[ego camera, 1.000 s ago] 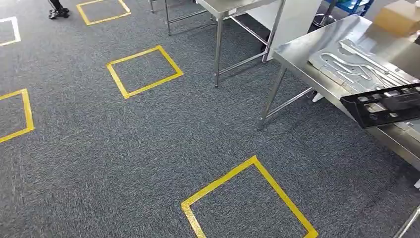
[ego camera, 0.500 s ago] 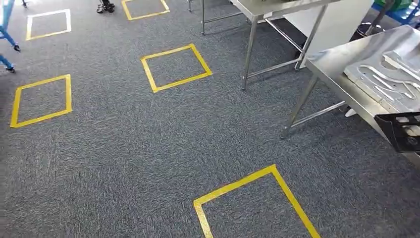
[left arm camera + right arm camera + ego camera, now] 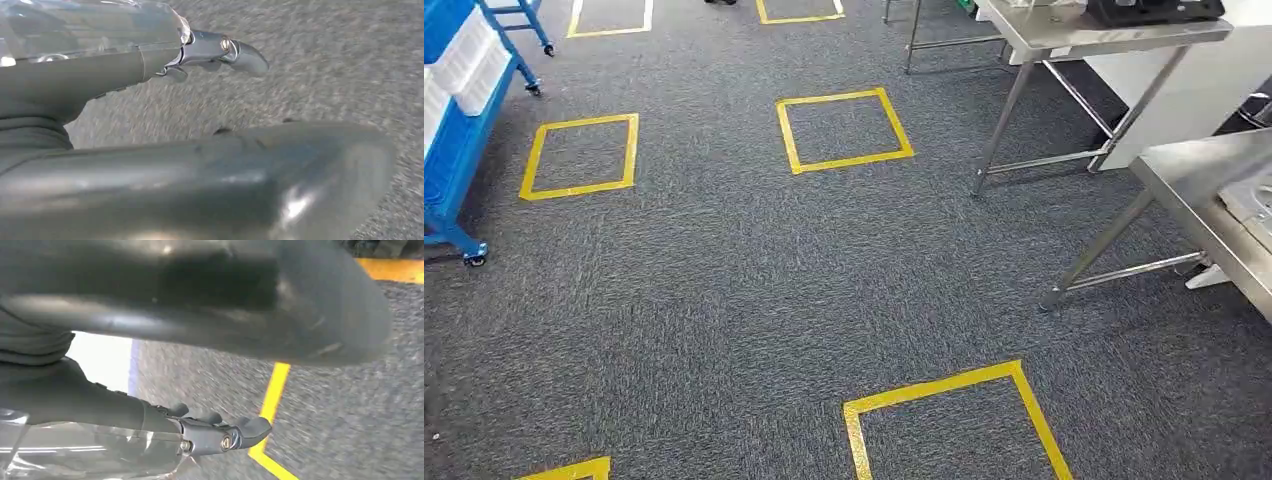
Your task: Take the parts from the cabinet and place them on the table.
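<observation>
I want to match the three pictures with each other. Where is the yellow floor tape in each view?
Head view: yellow tape squares lie spread over the floor, the nearest at the lower edge, right of the middle.
Left wrist view: not in it; there is bare floor beyond the left hand.
Right wrist view: one corner of tape beyond the right hand; which square it belongs to cannot be told.
Shared landmark: the grey carpet.

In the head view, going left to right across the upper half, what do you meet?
Blue cart → left yellow floor square → middle yellow floor square → far steel table → near steel table at the right edge.
</observation>
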You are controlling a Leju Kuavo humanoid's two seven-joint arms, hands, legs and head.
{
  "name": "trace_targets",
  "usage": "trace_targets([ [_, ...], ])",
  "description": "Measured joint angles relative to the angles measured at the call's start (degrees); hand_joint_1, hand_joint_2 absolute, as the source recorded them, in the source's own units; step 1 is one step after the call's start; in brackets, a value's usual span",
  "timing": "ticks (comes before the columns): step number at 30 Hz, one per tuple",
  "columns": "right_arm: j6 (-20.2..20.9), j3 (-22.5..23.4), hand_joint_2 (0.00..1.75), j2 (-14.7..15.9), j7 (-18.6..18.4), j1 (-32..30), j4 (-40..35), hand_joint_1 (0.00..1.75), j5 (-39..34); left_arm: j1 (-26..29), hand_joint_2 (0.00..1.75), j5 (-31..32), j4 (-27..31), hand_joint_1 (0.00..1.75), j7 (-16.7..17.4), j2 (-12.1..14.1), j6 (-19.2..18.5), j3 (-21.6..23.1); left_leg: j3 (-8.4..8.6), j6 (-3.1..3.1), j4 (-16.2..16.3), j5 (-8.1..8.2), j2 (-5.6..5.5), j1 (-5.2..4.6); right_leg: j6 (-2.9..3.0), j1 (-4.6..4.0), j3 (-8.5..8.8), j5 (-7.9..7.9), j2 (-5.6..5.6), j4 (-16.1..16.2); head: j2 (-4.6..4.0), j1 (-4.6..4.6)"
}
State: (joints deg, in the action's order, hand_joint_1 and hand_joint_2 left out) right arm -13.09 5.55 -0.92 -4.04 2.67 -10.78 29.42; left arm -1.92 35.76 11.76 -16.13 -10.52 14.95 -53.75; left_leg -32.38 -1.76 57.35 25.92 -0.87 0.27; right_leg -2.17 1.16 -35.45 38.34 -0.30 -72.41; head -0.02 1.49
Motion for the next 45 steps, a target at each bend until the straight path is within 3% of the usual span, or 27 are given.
trace_targets([
  [2,-0.26,1.19,0.0,0.0,-0.2,-0.6,0.07,0.0,-0.48,0.09,0.0,0.42,0.0,0.0,0.11,0.59,-0.48,0.75,0.1,-0.03,0.04,-0.01,-1.78,-0.24,0.31,-0.03,-2.03,-1.03,0.19,-2.66,0.0,0.0],
  [4,-0.59,2.46,0.0,-0.02,-0.87,-0.93,0.09,0.0,-1.89,0.24,0.0,2.1,0.0,0.0,-0.09,1.12,-1.49,1.95,0.38,-0.02,0.1,0.01,-3.4,-0.36,1.02,-0.21,0.93,-6.72,0.71,5.11,0.0,0.0],
  [5,-0.74,3.18,0.0,-0.02,-1.01,-0.99,0.09,0.0,-2.34,0.23,0.0,2.74,0.0,0.0,-0.24,1.36,-1.95,2.65,0.5,0.02,0.09,0.03,-4.08,-0.35,1.49,-0.46,3.23,-9.7,2.09,10.64,0.0,0.0],
  [6,-0.9,3.92,0.0,0.09,-1.01,-1.28,0.15,0.0,-2.76,0.22,0.0,3.19,0.0,0.0,-0.39,1.47,-2.3,3.2,0.18,0.12,0.09,-0.01,-4.57,-0.13,1.97,-0.58,4.32,-10.31,5.71,13.95,0.0,0.0],
  [7,-0.92,4.64,0.0,0.11,-0.98,-1.32,0.2,0.0,-2.89,-0.12,0.0,3.5,0.0,0.0,-0.66,1.75,-2.6,3.57,-0.14,0.54,0.35,-0.02,-5.27,-0.32,2.09,-0.53,4.43,-10.22,6.15,14.79,0.0,0.02],
  [10,-0.37,5.91,0.0,0.37,-0.26,-1.04,0.2,0.0,-2.84,0.06,0.0,4.89,0.0,0.0,-1.22,2.73,-3.04,4.79,-0.56,1.67,-0.16,-0.5,-7.18,0.3,2.62,-1.04,4.61,-10.37,4.11,15.03,0.0,0.02],
  [11,-0.18,6.23,0.0,0.39,0.09,-1.05,0.2,0.0,-2.82,0.06,0.0,5.12,0.0,0.0,-1.24,3.35,-3.28,5.05,-0.72,1.75,0.39,-0.23,-6.59,0.11,3.07,-0.24,5.1,-10.96,3.25,16.29,0.0,0.04],
  [12,-0.11,6.39,0.0,0.39,0.31,-1.25,0.2,0.0,-2.8,0.06,0.0,5.36,0.0,0.0,-1.29,3.74,-3.59,5.34,-1.26,1.91,1.81,0.86,-3.12,-0.1,3.2,-0.47,5.63,-11.1,2.33,16.88,0.0,0.04],
  [13,-0.09,6.61,0.0,0.48,0.53,-1.42,0.2,0.0,-2.8,0.01,0.0,5.55,0.0,0.0,-1.31,3.96,-3.76,5.67,-2.81,2.12,4.9,3.05,-1.17,-0.06,3.61,-0.52,5.79,-11.07,1.56,16.94,0.0,0.09],
  [15,0.13,7.11,0.0,0.5,0.75,-1.63,0.2,0.0,-2.8,-0.27,0.0,5.92,0.0,0.0,-1.27,4.53,-3.91,6.04,-7.32,2.72,13.92,7.31,-0.03,0.32,3.64,-0.66,5.77,-10.97,-0.26,16.93,0.0,0.09],
  [17,0.61,7.5,0.0,0.83,2.43,-1.65,0.2,0.0,-2.8,-0.16,0.0,6.89,0.0,0.0,-0.89,5.4,-4.7,6.6,-9.33,3.4,17.84,7.53,0.27,0.88,3.37,-0.56,5.84,-10.7,-1.88,16.84,0.0,0.09],
  [18,0.76,7.68,0.0,1.09,3.53,-1.63,0.2,0.0,-2.82,-0.02,0.0,7.28,0.0,0.0,-0.57,5.95,-5.11,6.93,-8.05,3.75,15.35,5.64,0.57,1.22,3.1,-0.42,6.05,-10.46,-2.57,16.77,0.0,0.09],
  [20,1.2,7.92,0.0,1.47,4.99,-1.61,0.2,0.0,-2.78,0.0,0.0,7.65,0.0,0.0,-0.17,6.82,-5.75,7.35,-2.89,4.54,5.65,0.83,2.1,1.91,2.29,0.01,6.54,-9.76,-3.85,16.29,0.0,0.09],
  [21,1.51,8.03,0.0,2.0,5.64,-1.63,0.2,0.0,-2.6,-0.05,0.0,7.98,0.0,0.0,-0.13,7.11,-6.03,7.43,-0.9,5.15,1.35,0.16,4.88,2.16,1.62,-0.26,6.64,-9.18,-4.39,15.66,0.0,0.09],
  [22,1.73,8.07,0.0,2.54,5.9,-1.64,0.22,0.0,-2.45,-0.17,0.0,8.05,0.0,0.0,-0.07,7.28,-6.43,7.54,-0.88,4.35,1.42,0.34,4.76,1.82,1.02,-0.67,6.4,-8.55,-4.76,14.82,0.0,0.0],
  [23,1.75,8.07,0.0,2.8,6.14,-1.63,0.22,0.0,-2.41,-0.14,0.0,8.09,0.0,0.0,0.02,7.63,-6.63,7.63,-1.09,3.31,1.98,0.63,3.74,1.65,0.88,-0.71,6.52,-8.54,-5.06,14.95,0.0,-0.26],
  [26,1.84,8.14,0.0,3.19,6.73,-0.92,0.2,0.0,-2.43,0.02,0.0,8.29,0.0,0.0,0.13,8.68,-6.76,7.85,-1.25,2.08,1.91,0.65,2.22,1.36,0.26,-0.07,7.06,-8.18,-6.19,15.04,0.0,-0.24],
  [28,1.95,8.2,0.0,3.26,6.97,-1.08,0.2,0.0,-2.34,0.0,0.0,8.48,0.0,0.0,-0.02,9.23,-6.97,7.94,-1.27,1.42,1.81,0.5,1.2,1.22,0.29,0.28,5.34,-4.82,-1.5,10.91,0.0,-0.26],
  [31,2.14,8.55,0.0,3.45,7.19,-1.36,0.22,0.0,-2.34,-0.22,0.0,8.61,0.0,0.0,-0.72,9.8,-8.05,7.98,-1.36,0.95,1.81,0.48,-0.74,0.36,1.11,-0.34,-1.89,0.42,-0.24,-2.74,0.0,-0.28],
  [33,2.32,8.62,0.0,3.58,7.24,-1.45,0.22,0.0,-2.47,-0.2,0.0,8.81,0.0,0.0,-0.87,9.88,-8.44,8.22,-1.15,0.74,1.81,0.51,-2.32,-0.22,2.46,-1.4,-3.24,-2.16,0.15,-2.92,0.0,-0.26],
  [35,2.47,8.66,0.0,3.83,7.28,-1.46,0.22,0.0,-2.47,-0.22,0.0,8.83,0.0,0.0,-0.87,9.9,-8.59,8.44,-0.84,0.54,1.79,0.52,-3.92,-0.45,4.19,-2.92,0.01,-8.35,1.48,6.19,0.0,-0.26],
  [36,2.45,8.7,0.0,4.13,7.32,-1.53,0.22,0.0,-2.47,-0.23,0.0,8.85,0.0,0.0,-0.87,9.88,-8.61,8.53,-0.76,0.51,1.74,0.51,-4.6,-0.42,5.18,-3.76,2.07,-11.07,3.61,11.35,0.0,-0.26],
  [37,2.45,8.77,0.0,4.72,7.41,-1.56,0.22,0.0,-2.47,-0.23,0.0,8.94,-0.09,0.0,-0.85,9.51,-8.72,8.66,-0.88,0.52,1.71,0.49,-5.15,-0.43,6.11,-3.84,2.8,-10.69,5.93,13.23,0.0,-0.22],
  [41,2.78,9.01,0.0,5.18,7.78,-0.93,0.22,0.0,-2.47,0.06,0.0,9.27,-0.09,0.0,-0.85,9.93,-8.66,8.75,-0.79,1.49,0.28,-0.25,-7.82,-0.15,6.85,-3.85,3.88,-11.7,3.22,15.54,0.0,-0.26],
  [42,2.88,9.01,0.0,5.05,7.91,-0.89,0.22,0.0,-2.47,0.03,0.0,9.73,-0.09,0.0,-0.88,10.1,-8.77,8.79,-0.31,0.97,0.58,0.47,-6.59,-0.45,6.21,-3.15,5.05,-12.67,1.95,17.71,0.0,-0.26],
  [43,3.04,9.03,0.0,4.88,8.0,-1.05,0.22,0.0,-2.47,-0.05,0.0,10.03,-0.09,0.0,-0.85,10.19,-8.79,8.83,-0.9,1.31,2.29,2.05,-3.51,-0.72,6.17,-3.18,5.63,-13.0,1.54,18.89,0.0,-0.24],
  [45,3.28,9.03,0.0,4.48,8.11,-1.27,0.24,0.0,-2.47,-0.51,0.0,10.38,-0.09,0.0,-0.87,10.62,-8.83,8.92,-4.56,2.23,10.24,6.66,-0.5,-0.48,5.79,-2.92,5.72,-13.02,-0.3,19.02,0.0,-0.22],
])
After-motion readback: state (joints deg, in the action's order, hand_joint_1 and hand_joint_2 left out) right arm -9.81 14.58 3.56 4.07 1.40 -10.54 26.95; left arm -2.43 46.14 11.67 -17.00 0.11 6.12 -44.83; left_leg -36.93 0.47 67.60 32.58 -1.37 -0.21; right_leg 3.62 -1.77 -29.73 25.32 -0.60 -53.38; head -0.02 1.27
